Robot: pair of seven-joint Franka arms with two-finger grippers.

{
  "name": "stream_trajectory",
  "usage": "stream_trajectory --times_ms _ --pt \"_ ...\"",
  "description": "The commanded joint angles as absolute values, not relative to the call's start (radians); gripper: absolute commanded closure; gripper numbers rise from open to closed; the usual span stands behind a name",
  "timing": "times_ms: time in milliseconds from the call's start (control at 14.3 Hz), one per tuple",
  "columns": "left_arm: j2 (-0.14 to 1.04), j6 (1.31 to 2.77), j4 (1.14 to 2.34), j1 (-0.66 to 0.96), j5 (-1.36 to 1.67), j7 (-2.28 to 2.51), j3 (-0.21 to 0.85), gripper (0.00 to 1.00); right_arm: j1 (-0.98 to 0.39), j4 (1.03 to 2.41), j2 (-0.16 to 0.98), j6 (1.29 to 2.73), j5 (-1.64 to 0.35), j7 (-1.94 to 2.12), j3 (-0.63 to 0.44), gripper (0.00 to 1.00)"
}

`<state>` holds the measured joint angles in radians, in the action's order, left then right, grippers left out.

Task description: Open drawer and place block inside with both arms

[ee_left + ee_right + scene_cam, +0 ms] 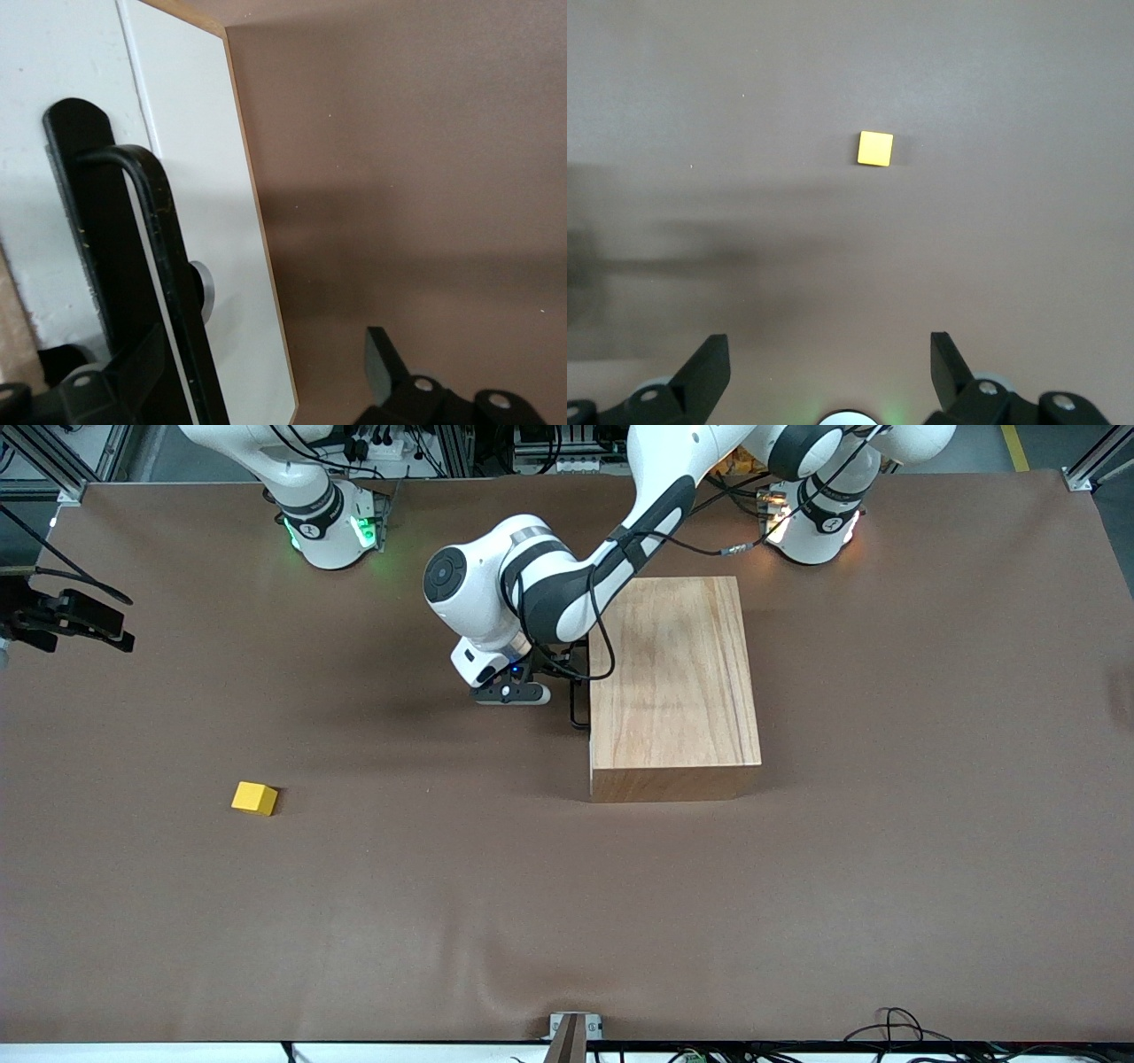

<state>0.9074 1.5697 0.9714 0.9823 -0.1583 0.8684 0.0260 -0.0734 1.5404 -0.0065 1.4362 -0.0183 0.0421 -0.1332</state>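
Observation:
The yellow block (254, 798) lies on the table toward the right arm's end, nearer to the front camera than the wooden box (673, 682). The drawer is shut; its white front panel (221, 221) faces the right arm's end. The thin black handle (578, 717) also shows in the left wrist view (164, 266). My left gripper (567, 677) is open at the drawer front, and the handle stands between its fingers (266, 354), close to one finger (133, 367). My right gripper (830, 350) is open and empty, high over the table, with the block (875, 148) far below it.
My black right gripper juts in at the table's edge at the right arm's end. Both arm bases (332, 527) stand along the table edge farthest from the front camera. Brown cloth covers the table (567, 912).

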Motion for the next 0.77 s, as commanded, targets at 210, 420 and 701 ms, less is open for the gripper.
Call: stream_trajectory --times_ms 210,420,701 --pt "0.945 1.604 0.945 1.002 -0.17 0.885 0.02 0.0 0.044 1.548 -0.02 1.427 -0.014 0.051 -0.022 0.0" --pt "0.966 1.653 0.945 1.002 -0.167 0.888 0.023 0.0 0.052 1.548 -0.028 1.42 -0.005 0.051 -0.011 0.0" --pt "0.988 1.698 0.945 1.002 -0.167 0.885 0.025 0.0 0.029 1.548 -0.021 1.434 0.014 0.046 -0.012 0.0"
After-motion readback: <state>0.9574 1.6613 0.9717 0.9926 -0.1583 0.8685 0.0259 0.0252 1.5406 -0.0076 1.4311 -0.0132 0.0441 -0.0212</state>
